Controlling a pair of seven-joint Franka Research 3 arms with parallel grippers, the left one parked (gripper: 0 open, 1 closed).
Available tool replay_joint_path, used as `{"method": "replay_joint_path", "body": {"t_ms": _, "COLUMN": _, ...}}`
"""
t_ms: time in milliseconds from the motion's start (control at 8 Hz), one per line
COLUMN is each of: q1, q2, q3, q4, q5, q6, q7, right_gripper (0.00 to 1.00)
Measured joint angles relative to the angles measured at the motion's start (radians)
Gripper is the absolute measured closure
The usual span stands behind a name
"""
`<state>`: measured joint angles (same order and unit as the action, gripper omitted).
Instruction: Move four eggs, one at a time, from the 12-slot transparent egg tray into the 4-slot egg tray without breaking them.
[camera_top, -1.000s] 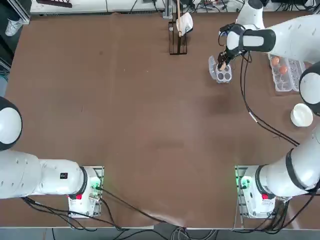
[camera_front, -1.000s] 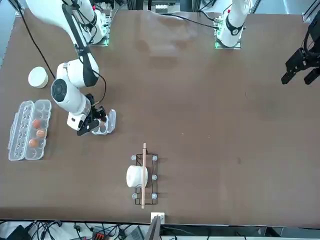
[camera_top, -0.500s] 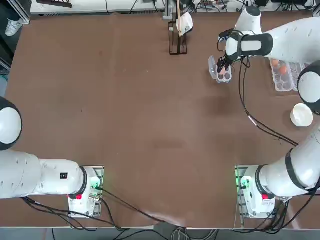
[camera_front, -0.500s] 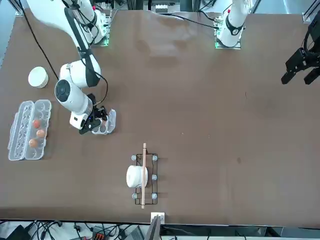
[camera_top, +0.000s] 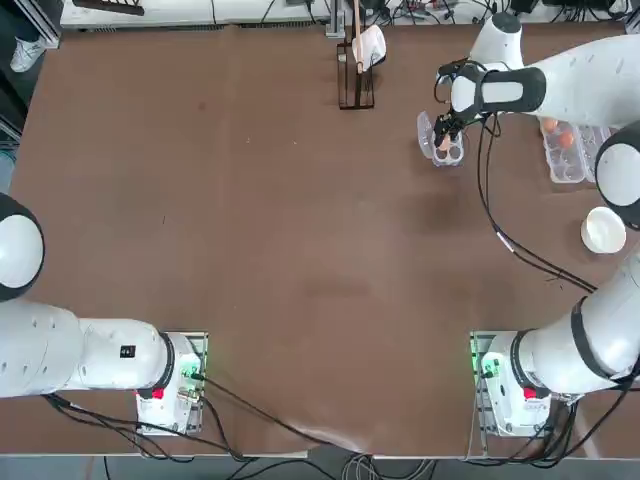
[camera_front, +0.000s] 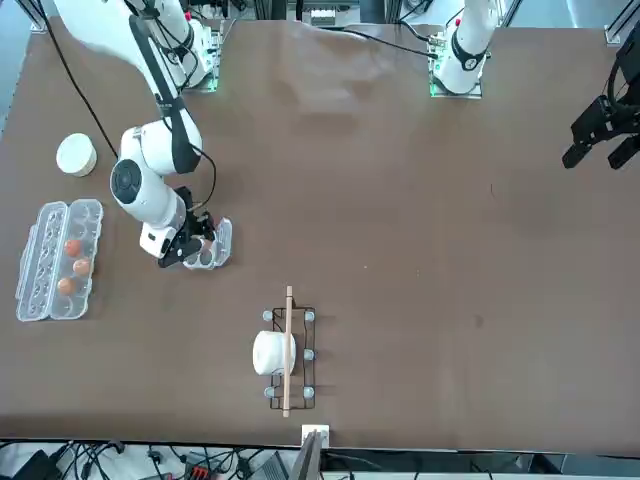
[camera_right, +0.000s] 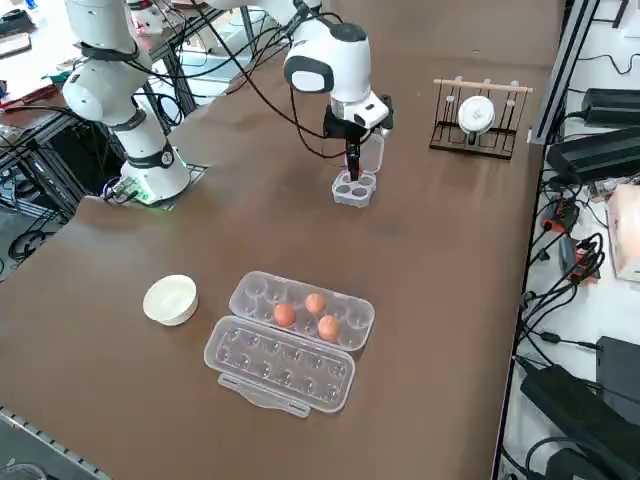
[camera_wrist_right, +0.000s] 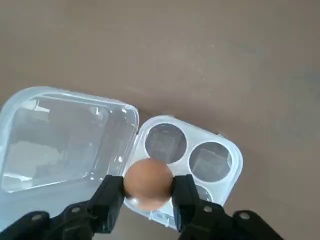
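A small brown-orange oval egg is clamped between the two black fingers of the right hand, which is held low over the small square clear 2x2 egg tray at the upper right of the top view. Three more brown-orange eggs are seated in the long clear plastic twelve-cup carton, at the lower centre of the side view on the brown bench, beside a round white bowl.

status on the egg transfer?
Right gripper shut on an egg, right over the 4-slot tray. Visible cups empty. Three eggs left in the 12-slot tray. Nothing in the way.
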<state>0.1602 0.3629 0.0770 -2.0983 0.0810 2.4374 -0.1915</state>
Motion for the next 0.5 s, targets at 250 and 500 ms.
{"method": "replay_joint_path", "body": {"t_ms": 250, "q1": 0.000, "q2": 0.000, "q3": 0.000, "q4": 0.000, "q5": 0.000, "q6": -0.010, "q7": 0.001, "right_gripper": 0.42}}
{"method": "replay_joint_path", "body": {"t_ms": 500, "q1": 0.000, "q2": -0.002, "q3": 0.000, "q4": 0.001, "q5": 0.000, "q6": -0.011, "q7": 0.001, "right_gripper": 0.09}}
